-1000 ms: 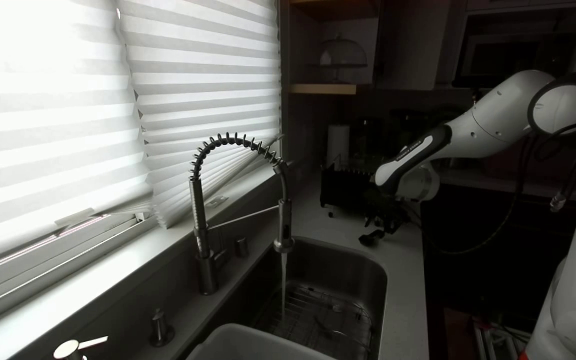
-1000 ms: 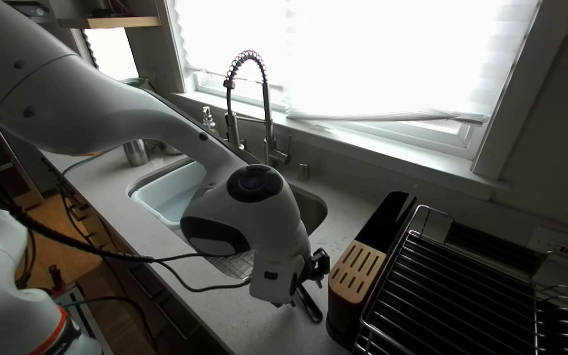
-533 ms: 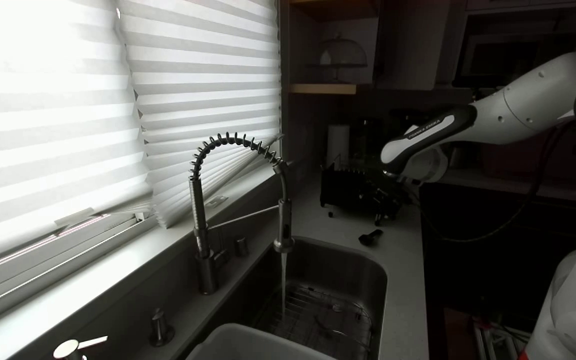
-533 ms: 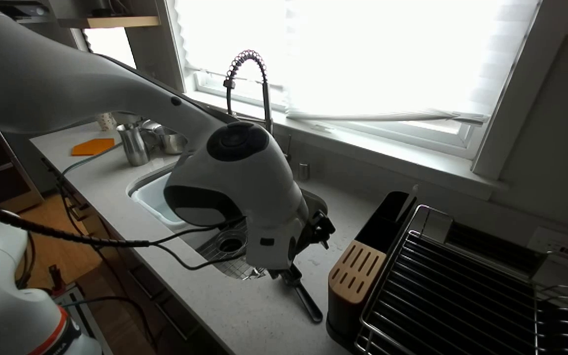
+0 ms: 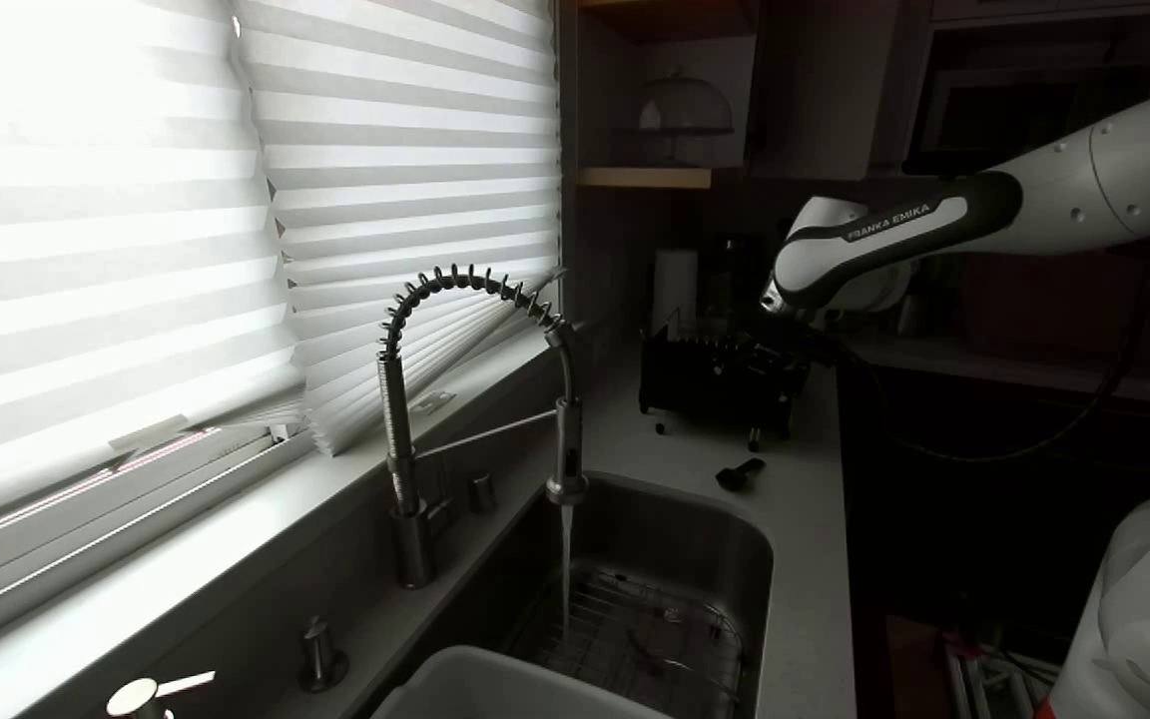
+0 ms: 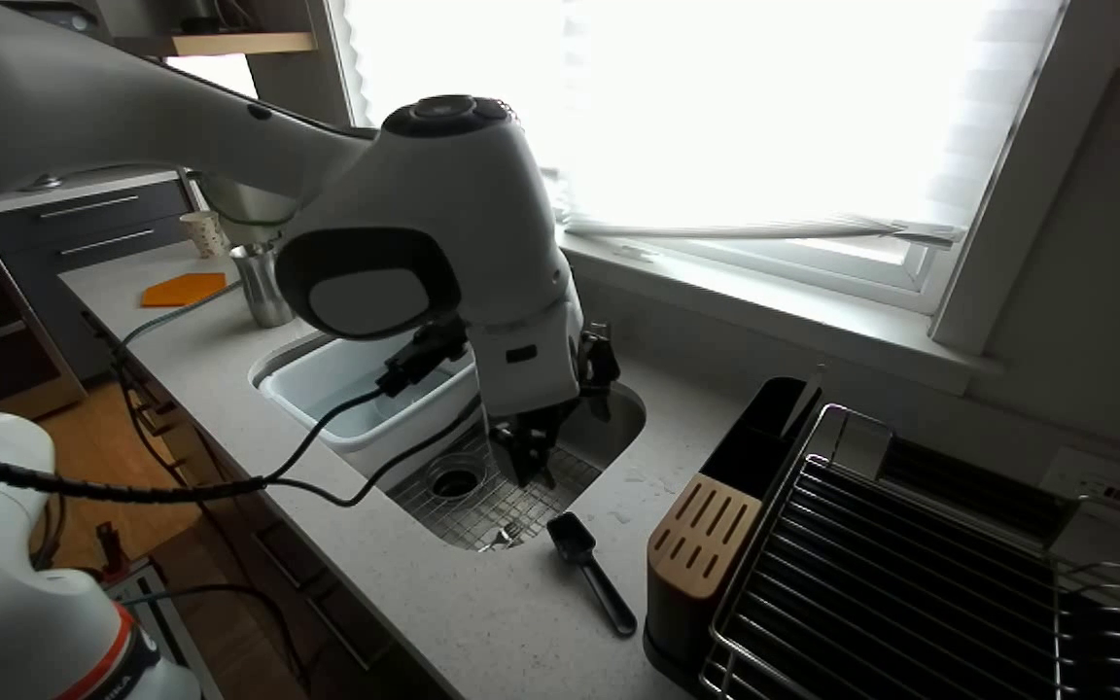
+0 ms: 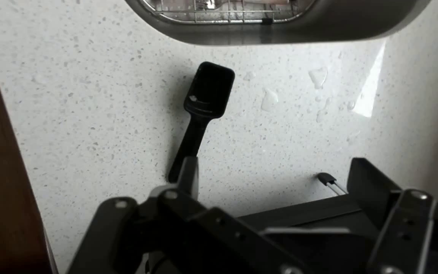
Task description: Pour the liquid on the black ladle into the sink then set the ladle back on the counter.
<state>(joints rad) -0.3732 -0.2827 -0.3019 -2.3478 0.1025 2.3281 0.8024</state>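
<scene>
Lifted higher, the end effector [image 7: 274, 169] gapes wide; the black ladle [image 7: 198, 121], long axis slanting, points bowl-first toward the sink [image 7: 333, 28].

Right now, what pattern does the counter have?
The counter is pale with grey speckles, clearest in the wrist view.

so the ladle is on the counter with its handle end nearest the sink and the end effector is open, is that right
Not quite: in the wrist view the bowl is nearest the sink and the handle points away. The ladle is indeed on the counter, and the end effector is open.
</scene>
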